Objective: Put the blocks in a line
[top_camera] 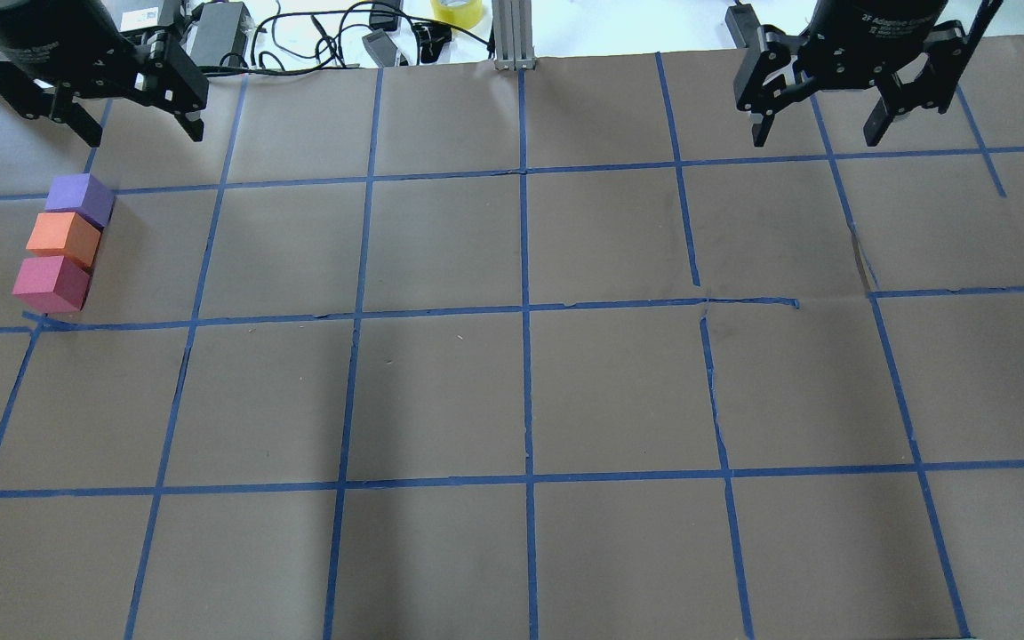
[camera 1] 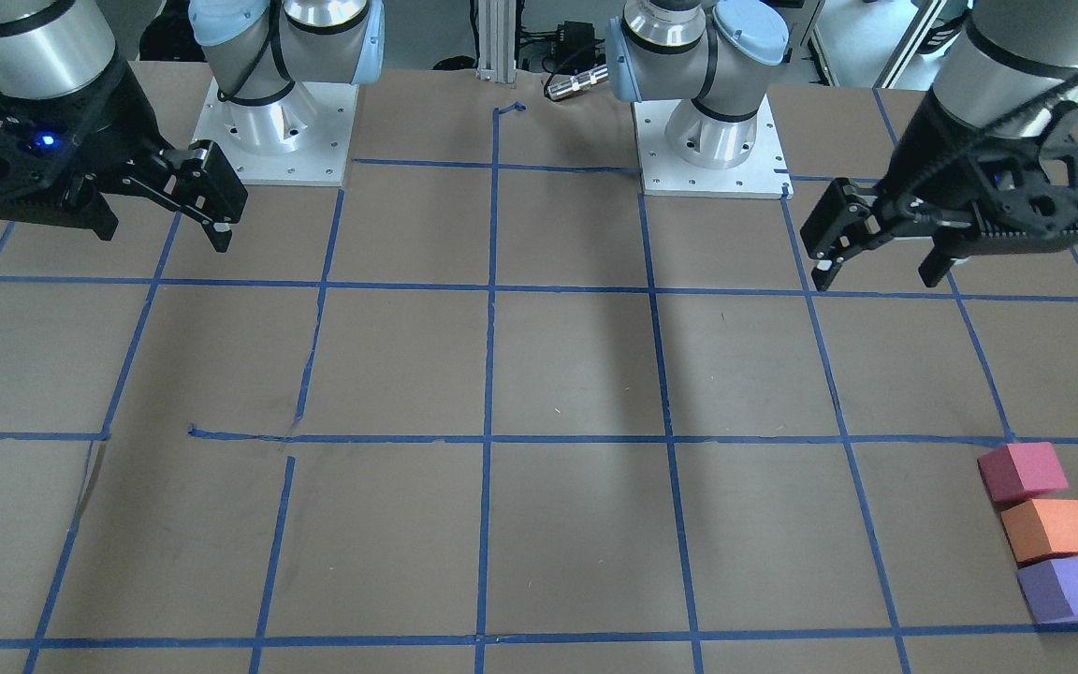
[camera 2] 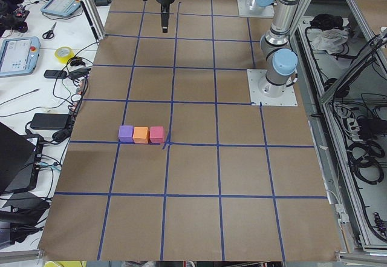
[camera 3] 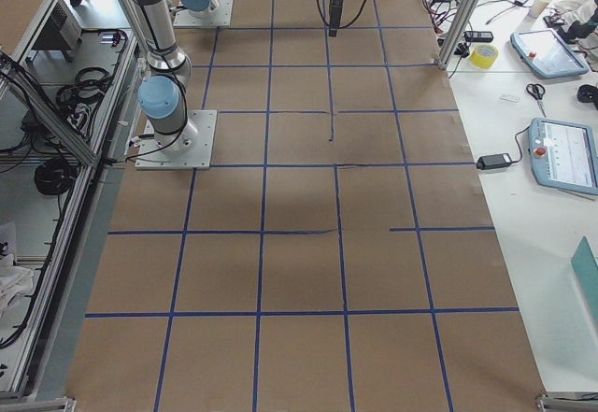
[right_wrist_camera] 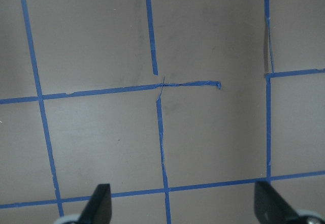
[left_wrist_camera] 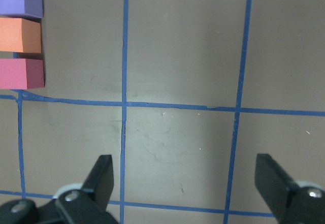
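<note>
Three blocks lie close together in a straight line near the table's left edge: purple (top_camera: 78,199), orange (top_camera: 63,236) and pinkish-red (top_camera: 52,283). In the front-facing view they are at the lower right: pinkish-red (camera 1: 1023,471), orange (camera 1: 1049,530), purple (camera 1: 1066,589). They also show in the left wrist view's upper left corner, with orange (left_wrist_camera: 20,35) in the middle. My left gripper (top_camera: 143,133) is open and empty, raised clear of the blocks. My right gripper (top_camera: 814,138) is open and empty, raised over the right side.
Brown paper with a blue tape grid (top_camera: 525,307) covers the table. The two arm bases (camera 1: 277,131) (camera 1: 712,150) stand at the robot's edge. Cables, a power brick and a yellow tape roll (top_camera: 457,11) lie beyond the far edge.
</note>
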Robot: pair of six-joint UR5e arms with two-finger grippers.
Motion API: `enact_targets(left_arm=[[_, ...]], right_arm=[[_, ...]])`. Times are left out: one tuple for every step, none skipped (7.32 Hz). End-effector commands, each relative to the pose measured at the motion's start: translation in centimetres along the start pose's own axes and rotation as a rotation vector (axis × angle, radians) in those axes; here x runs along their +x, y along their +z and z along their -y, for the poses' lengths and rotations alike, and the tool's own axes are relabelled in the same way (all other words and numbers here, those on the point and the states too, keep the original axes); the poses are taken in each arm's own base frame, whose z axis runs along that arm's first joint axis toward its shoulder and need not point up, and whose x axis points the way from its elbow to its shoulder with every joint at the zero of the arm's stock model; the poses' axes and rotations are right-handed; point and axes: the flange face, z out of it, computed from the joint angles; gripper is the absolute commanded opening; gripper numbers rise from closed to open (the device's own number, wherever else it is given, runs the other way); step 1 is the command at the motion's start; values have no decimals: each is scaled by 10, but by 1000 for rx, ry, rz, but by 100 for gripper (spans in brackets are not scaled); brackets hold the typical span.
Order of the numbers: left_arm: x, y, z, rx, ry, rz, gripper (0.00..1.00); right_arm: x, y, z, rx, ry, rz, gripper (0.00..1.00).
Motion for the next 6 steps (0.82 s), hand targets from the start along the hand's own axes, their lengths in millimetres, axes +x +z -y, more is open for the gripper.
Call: enact_targets(left_arm=[[50, -10, -37, -6, 43, -20, 100], [51, 5, -52, -30, 44, -21, 100], [48, 3, -67, -21, 38, -16, 100], [49, -1, -71, -13, 39, -16, 100], [48, 0, -67, -13, 36, -18, 100], [48, 1, -71, -18, 36, -16, 100]], right_arm=[[1, -1, 1, 4, -8, 0, 100], [1, -4, 0, 9, -8, 2, 100], [1, -9, 1, 21, -9, 1, 100], [1, -9, 1, 19, -9, 1, 100], [1, -8, 1, 18, -9, 1, 100], [0, -9, 0, 18, -12, 1, 100]])
